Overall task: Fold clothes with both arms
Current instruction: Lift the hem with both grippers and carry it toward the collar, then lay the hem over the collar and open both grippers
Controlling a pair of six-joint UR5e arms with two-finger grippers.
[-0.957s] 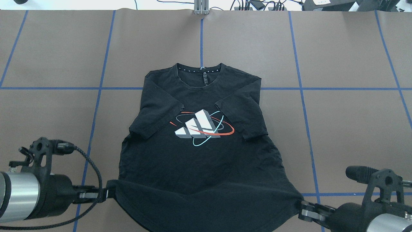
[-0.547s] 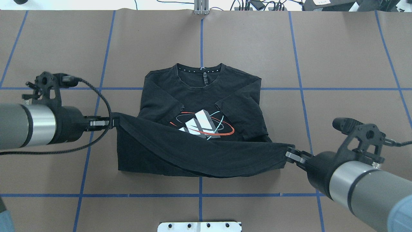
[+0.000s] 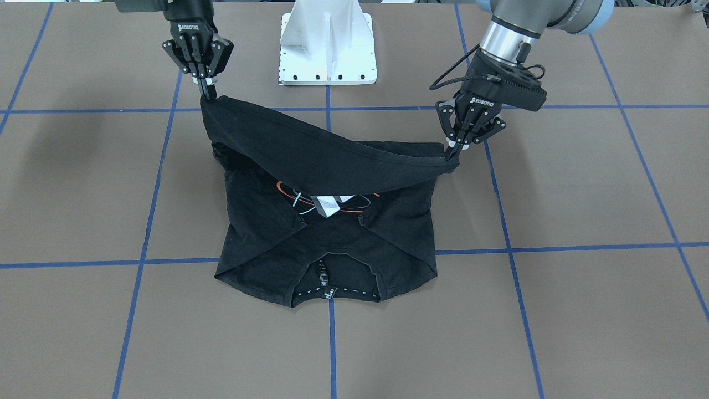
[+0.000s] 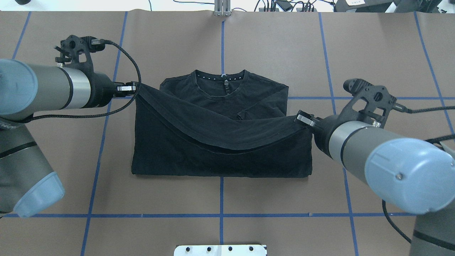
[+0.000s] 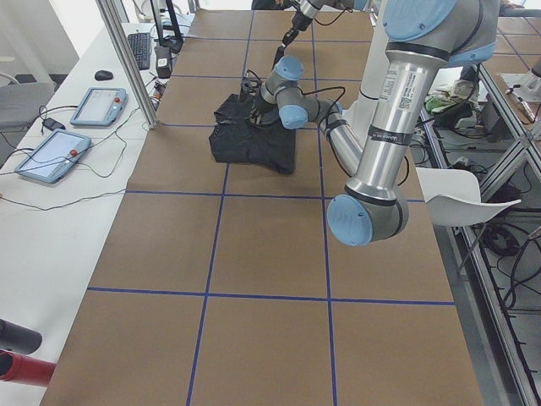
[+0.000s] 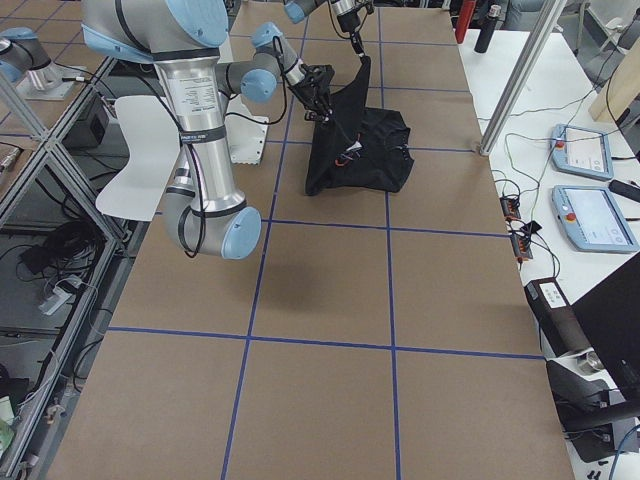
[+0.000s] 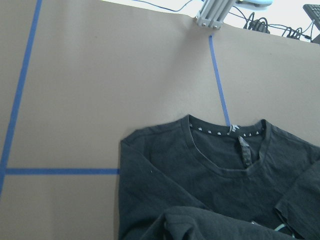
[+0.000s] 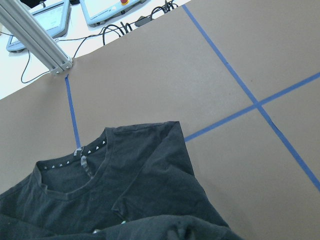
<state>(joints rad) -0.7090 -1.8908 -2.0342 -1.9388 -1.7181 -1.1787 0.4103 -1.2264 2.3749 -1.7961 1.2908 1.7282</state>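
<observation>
T-shirt (image 4: 220,160) pinched: left gripper (image 4: 134,87), right gripper (image 4: 298,118) | graphic (image 3: 327,204) front-view only, overhead apparently covered

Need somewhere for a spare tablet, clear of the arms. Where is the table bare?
Bare table lies beyond the collar toward the far edge, and between the folded edge of the T-shirt and the white pedestal. Crowded: beside the T-shirt, where the left gripper and right gripper hold its hem.

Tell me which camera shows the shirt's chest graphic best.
Exterior front-facing: the graphic peeks out beneath the lifted hem. Overhead, the hem covers it; the wrist and side views catch slivers at most.
</observation>
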